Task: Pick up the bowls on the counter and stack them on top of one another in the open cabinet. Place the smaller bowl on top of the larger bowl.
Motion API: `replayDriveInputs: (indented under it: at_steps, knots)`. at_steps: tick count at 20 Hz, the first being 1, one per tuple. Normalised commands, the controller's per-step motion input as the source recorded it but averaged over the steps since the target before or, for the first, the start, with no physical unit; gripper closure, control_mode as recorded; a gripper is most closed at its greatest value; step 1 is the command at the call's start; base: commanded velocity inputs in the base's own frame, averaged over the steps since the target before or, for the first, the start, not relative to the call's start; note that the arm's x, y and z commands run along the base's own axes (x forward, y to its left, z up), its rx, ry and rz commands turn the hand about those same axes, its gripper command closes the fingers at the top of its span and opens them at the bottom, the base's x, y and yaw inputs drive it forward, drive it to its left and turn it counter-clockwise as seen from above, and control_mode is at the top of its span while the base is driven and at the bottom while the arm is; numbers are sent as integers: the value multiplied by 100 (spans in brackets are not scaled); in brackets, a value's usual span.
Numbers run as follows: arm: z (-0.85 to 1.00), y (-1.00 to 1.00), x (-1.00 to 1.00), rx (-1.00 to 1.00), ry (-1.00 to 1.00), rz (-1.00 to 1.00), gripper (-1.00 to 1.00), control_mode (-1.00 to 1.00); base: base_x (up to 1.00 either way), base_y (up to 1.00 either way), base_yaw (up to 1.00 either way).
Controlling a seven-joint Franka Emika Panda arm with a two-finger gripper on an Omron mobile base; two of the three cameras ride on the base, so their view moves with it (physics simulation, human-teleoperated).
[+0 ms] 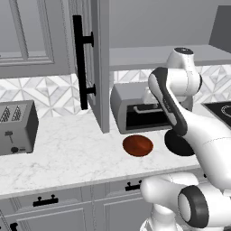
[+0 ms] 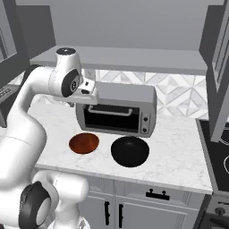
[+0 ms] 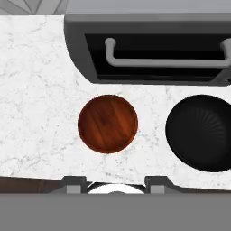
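Note:
The reddish-brown smaller bowl (image 1: pixel 137 145) (image 2: pixel 83 143) (image 3: pixel 108 123) sits upright on the white marble counter (image 1: pixel 67 149) (image 2: pixel 179 143), in front of the toaster oven. To its right lies the wider black bowl (image 2: pixel 129 151) (image 3: pixel 200 131) (image 1: pixel 178 145), partly hidden by my arm in the left base view. The two bowls stand apart. My gripper (image 3: pixel 115 182) (image 2: pixel 86 96) hangs high over the counter's front edge near the brown bowl, open and empty. Above, the open cabinet's grey shelf (image 1: pixel 149 56) (image 2: pixel 125 58) is bare.
A grey toaster oven (image 1: pixel 135 110) (image 2: pixel 118 112) (image 3: pixel 149 49) stands under the shelf, behind the bowls. The cabinet door (image 1: pixel 97 67) with its black bar handle (image 1: pixel 79 61) juts out at the left. A toaster (image 1: pixel 16 128) is far left, a black cooktop (image 2: pixel 219 147) at the right.

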Motion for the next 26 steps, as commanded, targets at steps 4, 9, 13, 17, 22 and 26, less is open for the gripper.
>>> replayDriveInputs:
  at_steps: [4,9,13,17,22,26]
  knots:
    - [-37,0,-9,0,6,-4,-100,-100,0,0,0]
    - [-95,5,0,0,12,-15,-100,-100,0,0,0]
    - [-100,0,0,0,4,-21,-100,-100,0,0,0]
    - [-99,-4,0,1,0,-22,-100,-100,0,0,0]
    - [-57,-7,27,10,0,-26,-100,-100,0,0,0]
    - [-42,0,36,5,0,-12,-100,-100,0,0,0]
